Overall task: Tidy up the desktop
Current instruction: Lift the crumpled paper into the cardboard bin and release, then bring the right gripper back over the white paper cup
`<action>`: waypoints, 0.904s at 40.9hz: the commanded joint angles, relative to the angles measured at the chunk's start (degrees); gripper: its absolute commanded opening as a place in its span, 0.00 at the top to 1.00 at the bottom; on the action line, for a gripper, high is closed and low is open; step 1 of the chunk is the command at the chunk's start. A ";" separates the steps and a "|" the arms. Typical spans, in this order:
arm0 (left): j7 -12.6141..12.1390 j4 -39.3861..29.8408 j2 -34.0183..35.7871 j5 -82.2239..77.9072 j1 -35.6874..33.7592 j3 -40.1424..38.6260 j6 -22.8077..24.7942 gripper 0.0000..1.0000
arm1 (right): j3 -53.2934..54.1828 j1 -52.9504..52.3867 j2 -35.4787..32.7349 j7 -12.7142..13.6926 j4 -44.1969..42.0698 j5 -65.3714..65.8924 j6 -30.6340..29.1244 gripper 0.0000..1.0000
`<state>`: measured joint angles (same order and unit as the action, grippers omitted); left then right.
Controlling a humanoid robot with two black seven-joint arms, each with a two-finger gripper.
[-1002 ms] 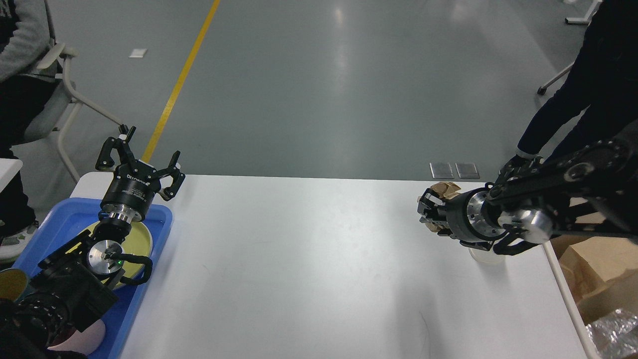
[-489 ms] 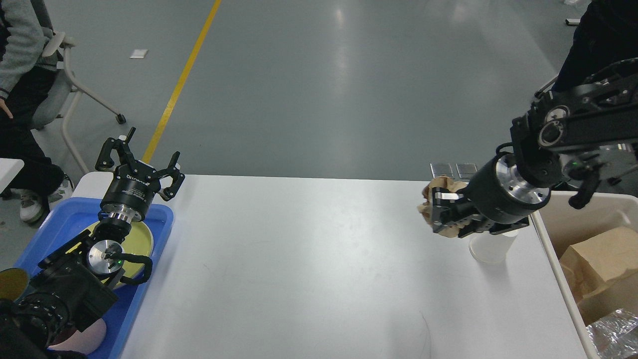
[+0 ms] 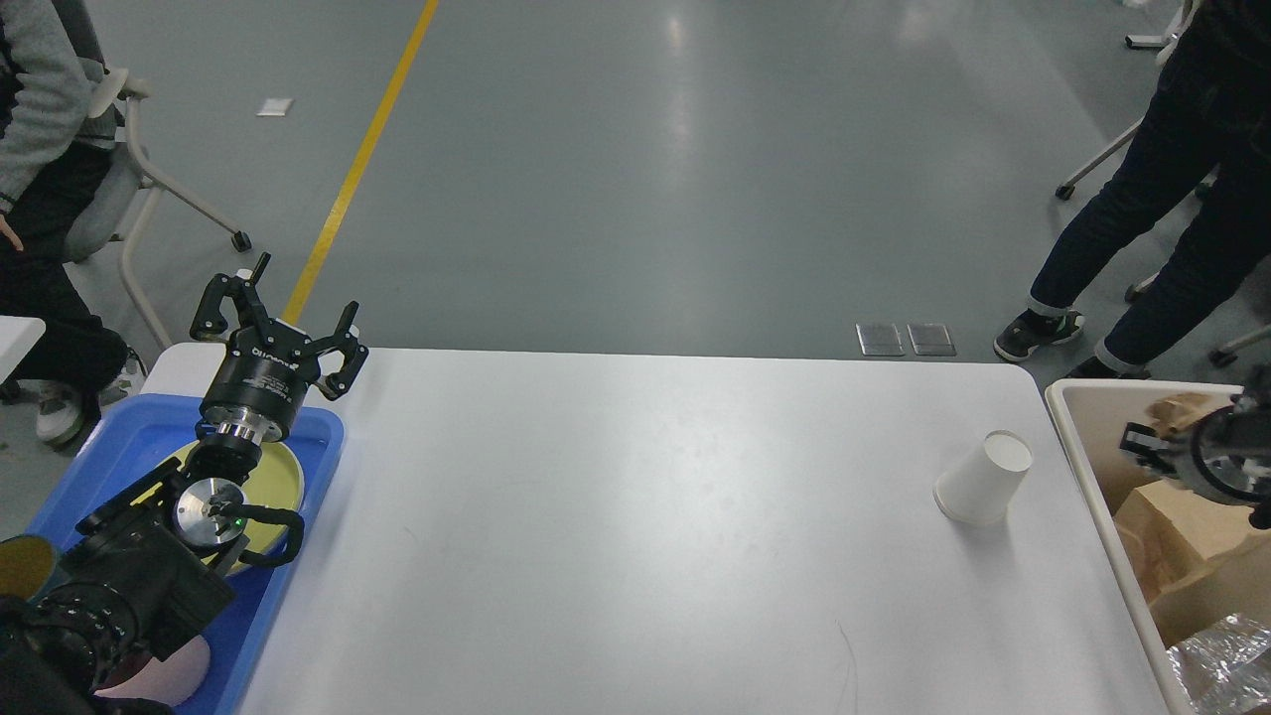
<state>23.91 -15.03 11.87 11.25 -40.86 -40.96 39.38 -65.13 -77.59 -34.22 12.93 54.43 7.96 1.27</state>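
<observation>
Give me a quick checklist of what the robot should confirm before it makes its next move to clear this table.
1. Right end effector over the beige bin, not the desktop: ok.
2. Brown crumpled paper released into the bin: cannot tell; it sits right by the fingers.
3. Right end effector open: cannot tell; it is seen end-on at the frame edge.
4. Desktop cleared: not ok; a white paper cup stands upside down near the right edge.
5. Left end effector open and free: ok; it hovers above the blue tray.
</observation>
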 commanded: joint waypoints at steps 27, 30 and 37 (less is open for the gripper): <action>0.00 0.00 0.00 0.00 -0.01 0.00 0.00 0.00 | 8.71 33.83 12.51 0.26 -44.50 -14.11 4.27 0.00; 0.00 0.00 0.00 0.00 -0.01 0.00 0.00 0.00 | 8.79 32.95 12.60 0.26 -44.41 -14.20 3.83 0.00; 0.00 0.00 0.00 0.00 -0.01 0.00 0.00 0.00 | 9.41 24.44 12.07 -0.27 -42.48 -14.11 -2.92 0.00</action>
<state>23.91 -15.03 11.87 11.25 -40.87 -40.96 39.37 -56.26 -46.46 -21.69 13.11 10.49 -6.22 3.68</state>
